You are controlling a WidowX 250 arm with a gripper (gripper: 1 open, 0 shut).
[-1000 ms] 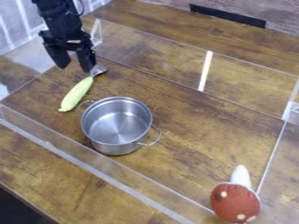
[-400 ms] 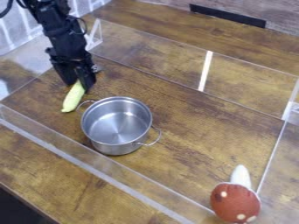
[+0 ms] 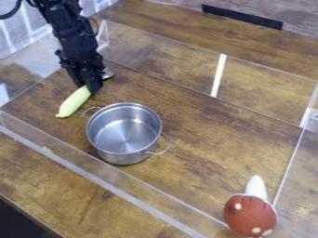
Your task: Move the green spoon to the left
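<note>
Near the table's far left corner, the spoon [image 3: 73, 102] lies flat on the dark wood, its pale yellow-green handle slanting from lower left up toward me. My gripper [image 3: 91, 83] comes almost straight down on the upper end of that spoon, where handle meets bowl; the metal bowl itself shows just past my fingers, on their right. My jaws are drawn in narrow around that end, but from this angle I cannot tell whether they truly pinch it, so I will not call it held. Behind me a clear wall [image 3: 106, 37] stands upright close to my arm, and another clear strip [image 3: 50, 149] runs along the front edge, fencing the working area.

Just right of the spoon's handle and toward the front edge sits the pot [image 3: 125, 131], steel, open-topped, with a small loop handle on its right side. It is near the spoon but apart from it, with bare wood between them.

Farther right, a narrow white strip runs up the clear back wall. At the front right corner the mushroom [image 3: 250, 212] rests, red-brown cap down low, white stem up, well apart from everything else.
</note>
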